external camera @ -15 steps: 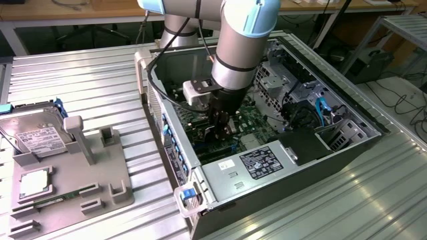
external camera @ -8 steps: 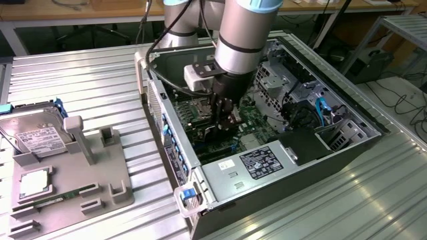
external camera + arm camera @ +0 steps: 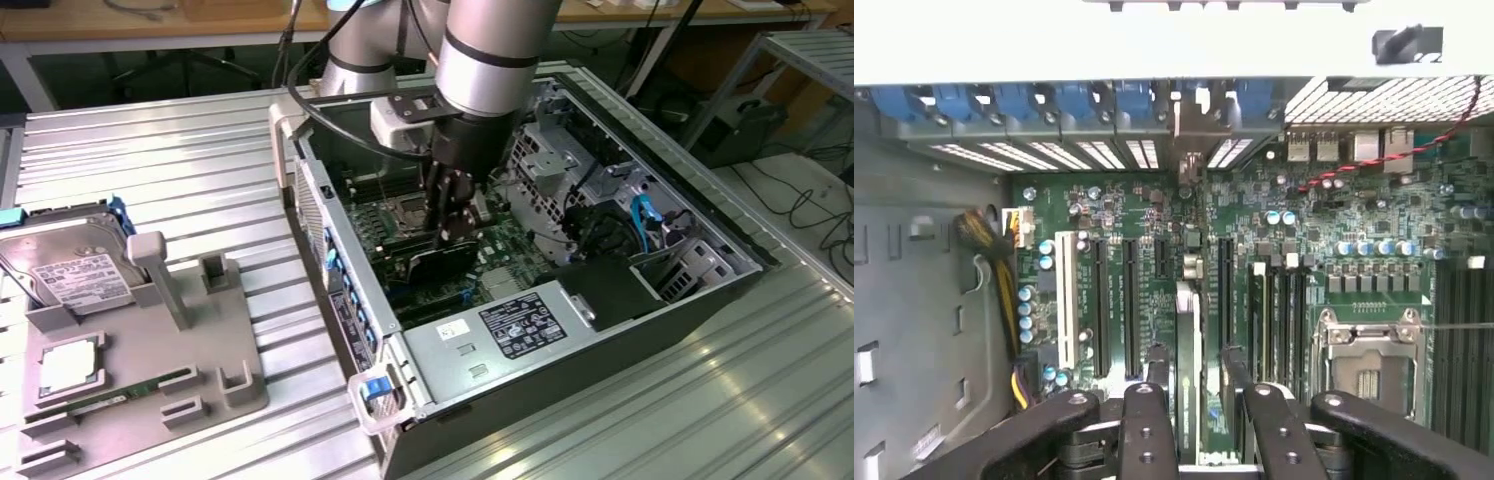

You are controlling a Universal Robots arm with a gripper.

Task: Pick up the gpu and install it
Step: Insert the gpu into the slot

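Fingers (image 3: 1149, 420) of the gripper (image 3: 1194, 400) stand partway apart with a thin black card, the gpu (image 3: 1187, 350), edge-on between them; both pads are clear of its flat faces, one on each side. In the wrist view the card is seen from above as a narrow dark strip, upright on its edge, with its long axis running along the expansion slots (image 3: 1099, 305) of the motherboard (image 3: 1354, 230), parallel to them. Its far end points at the row of blue clips (image 3: 1004, 100) and slotted rear covers on the case wall, where a pale metal bracket (image 3: 1192, 135) rises in line with it. Whether the card's lower edge is already seated in a slot or only resting on one I cannot tell.

In the exterior view the arm (image 3: 487, 50) reaches straight down into the open computer case (image 3: 340, 300), which lies on its side on a ribbed metal table (image 3: 160, 170). The gripper (image 3: 451, 225) is low inside the case, and the gpu (image 3: 441, 262) shows as a dark plate beneath it, over the green board, between the processor socket area and the grey power supply (image 3: 514, 330) with its label. Towards the exterior view's left, well apart from the case, a grey holder tray (image 3: 200, 350) carries a silver hard drive (image 3: 67, 270) and a green memory stick (image 3: 114, 395).
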